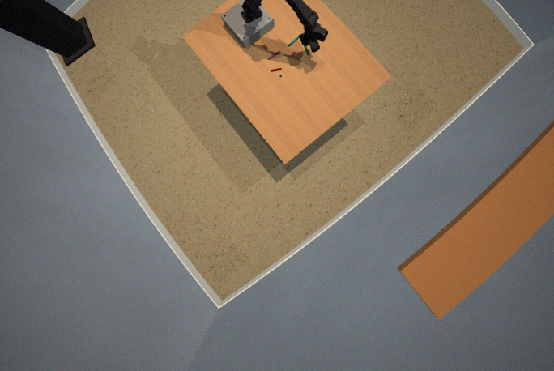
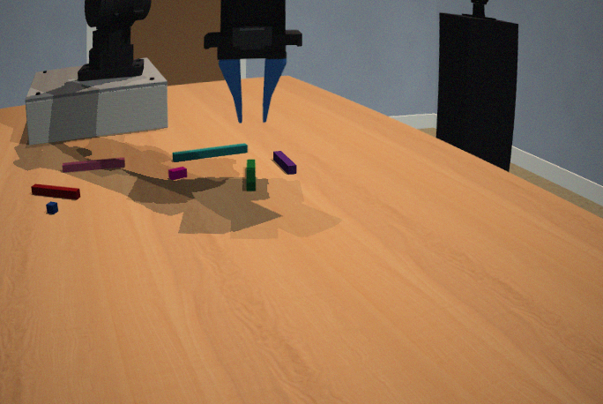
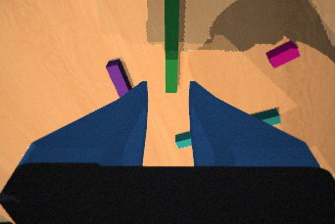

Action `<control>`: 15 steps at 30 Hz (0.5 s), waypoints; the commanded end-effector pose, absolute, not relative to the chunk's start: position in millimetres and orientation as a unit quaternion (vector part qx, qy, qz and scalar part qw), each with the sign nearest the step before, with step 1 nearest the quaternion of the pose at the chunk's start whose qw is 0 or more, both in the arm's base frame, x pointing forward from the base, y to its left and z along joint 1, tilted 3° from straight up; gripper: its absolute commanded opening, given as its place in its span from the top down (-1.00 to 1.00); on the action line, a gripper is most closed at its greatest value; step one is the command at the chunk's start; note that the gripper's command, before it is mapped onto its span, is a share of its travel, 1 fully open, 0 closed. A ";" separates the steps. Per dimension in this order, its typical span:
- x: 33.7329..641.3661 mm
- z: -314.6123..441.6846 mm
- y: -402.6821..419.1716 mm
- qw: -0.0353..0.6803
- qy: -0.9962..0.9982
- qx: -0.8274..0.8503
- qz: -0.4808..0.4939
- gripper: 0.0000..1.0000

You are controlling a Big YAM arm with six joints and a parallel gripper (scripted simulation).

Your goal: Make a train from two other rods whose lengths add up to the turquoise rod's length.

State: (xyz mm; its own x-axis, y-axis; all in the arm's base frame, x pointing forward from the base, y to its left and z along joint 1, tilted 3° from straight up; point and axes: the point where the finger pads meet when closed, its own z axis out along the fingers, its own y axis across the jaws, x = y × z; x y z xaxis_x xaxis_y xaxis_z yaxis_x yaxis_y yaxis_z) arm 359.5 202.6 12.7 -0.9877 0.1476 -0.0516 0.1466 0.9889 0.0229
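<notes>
My gripper (image 2: 251, 121) (image 3: 167, 90) (image 1: 308, 48) hangs above the table (image 2: 402, 273), fingers narrowly apart with nothing between them. Below and just ahead lies the green rod (image 2: 250, 174) (image 3: 171, 39) (image 1: 307, 50), in line with the gap between the fingers. The turquoise rod (image 2: 210, 152) (image 3: 183, 140) lies under the fingers, partly hidden in the wrist view. A short purple rod (image 2: 285, 161) (image 3: 119, 78) lies left of the green one. The magenta rod (image 2: 177, 172) (image 3: 282, 54) lies to its right. All lie flat and apart.
A long pinkish-purple rod (image 2: 93, 164) lies in shadow near the arm's grey base (image 2: 95, 104). A red rod (image 2: 55, 191) (image 1: 275, 70) and a blue cube (image 2: 51, 207) lie at the far right. A black pedestal (image 2: 475, 86) stands beyond the table.
</notes>
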 end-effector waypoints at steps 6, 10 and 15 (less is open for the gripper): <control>362.7 -2.0 201.1 0.028 0.997 0.073 0.010 0.52; 363.0 -6.8 200.8 0.028 0.997 0.073 0.010 0.52; 363.3 -13.4 200.7 0.028 0.997 0.073 0.010 0.52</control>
State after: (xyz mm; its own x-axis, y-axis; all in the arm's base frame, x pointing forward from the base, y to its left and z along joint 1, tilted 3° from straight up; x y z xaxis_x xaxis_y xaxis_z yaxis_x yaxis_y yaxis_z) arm 359.5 202.5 -7.3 -0.9879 0.1470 -0.0486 0.1462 0.9891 0.0204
